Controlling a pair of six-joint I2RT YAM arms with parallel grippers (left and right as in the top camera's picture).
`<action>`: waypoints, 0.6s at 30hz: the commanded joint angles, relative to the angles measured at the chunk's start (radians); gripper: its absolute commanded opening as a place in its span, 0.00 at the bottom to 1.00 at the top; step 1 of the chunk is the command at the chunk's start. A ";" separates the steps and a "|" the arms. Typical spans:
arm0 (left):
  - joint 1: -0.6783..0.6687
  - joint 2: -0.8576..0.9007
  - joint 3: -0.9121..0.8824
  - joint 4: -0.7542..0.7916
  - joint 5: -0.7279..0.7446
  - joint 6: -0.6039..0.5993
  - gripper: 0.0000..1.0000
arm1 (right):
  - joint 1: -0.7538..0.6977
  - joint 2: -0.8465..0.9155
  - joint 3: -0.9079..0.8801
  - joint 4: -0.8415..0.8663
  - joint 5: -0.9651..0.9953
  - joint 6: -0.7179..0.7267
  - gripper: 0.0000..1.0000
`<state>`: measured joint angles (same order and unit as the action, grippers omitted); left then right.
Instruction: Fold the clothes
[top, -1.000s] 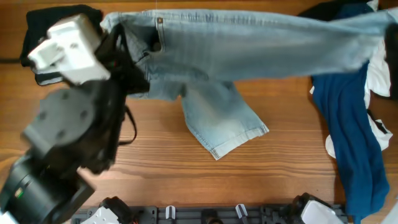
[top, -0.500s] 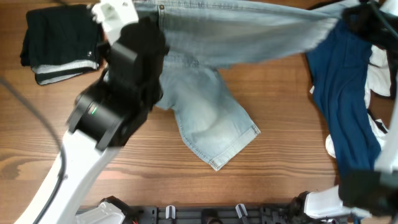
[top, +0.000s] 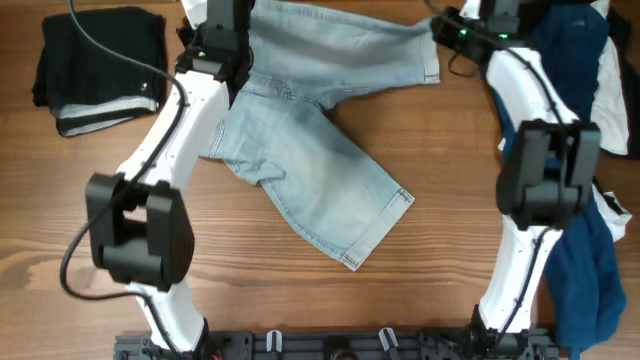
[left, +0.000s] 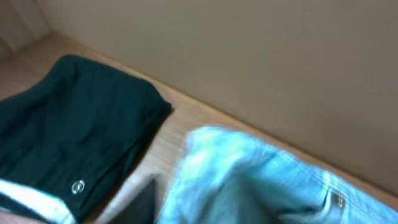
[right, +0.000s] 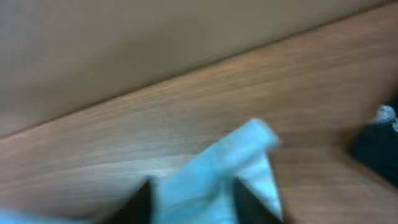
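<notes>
Nearest the robot's base, one hemmed leg of the denim shorts (top: 330, 190) is lying flat on the wooden desk (top: 200, 280), its hem pointing toward the front right. At the right edge, a navy garment (top: 590, 290) is trailing down the desk, partly behind the right arm, with a white garment (top: 622, 95) lying beside it farther back. Farther in, the seat of the shorts is spreading across the middle, and the other leg is stretching rightward along the far side. At the far left, well apart from the shorts, a black garment (top: 100, 55) is sitting folded over a pale layer.

At the far edge, the left end effector (top: 228, 12) is hovering at the waistband. Its wrist view is showing blurred denim (left: 249, 180) between two dark fingers (left: 142, 202), so I cannot tell whether it is gripping. The right end effector (top: 447, 25) is opening beside the far leg's hem.
</notes>
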<state>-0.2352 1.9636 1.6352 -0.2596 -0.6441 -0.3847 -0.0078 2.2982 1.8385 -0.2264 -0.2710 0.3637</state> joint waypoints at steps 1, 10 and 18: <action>0.040 0.058 0.022 0.139 -0.033 -0.014 1.00 | 0.064 0.053 0.007 0.167 0.121 -0.002 1.00; 0.061 -0.160 0.023 -0.040 0.058 0.171 1.00 | 0.054 -0.101 0.007 -0.031 0.111 -0.042 1.00; 0.062 -0.146 0.021 -0.390 0.241 0.108 1.00 | 0.054 0.045 0.006 -0.048 0.126 0.167 0.66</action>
<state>-0.1764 1.8023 1.6588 -0.6415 -0.4423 -0.2535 0.0441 2.2738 1.8359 -0.2932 -0.1696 0.4198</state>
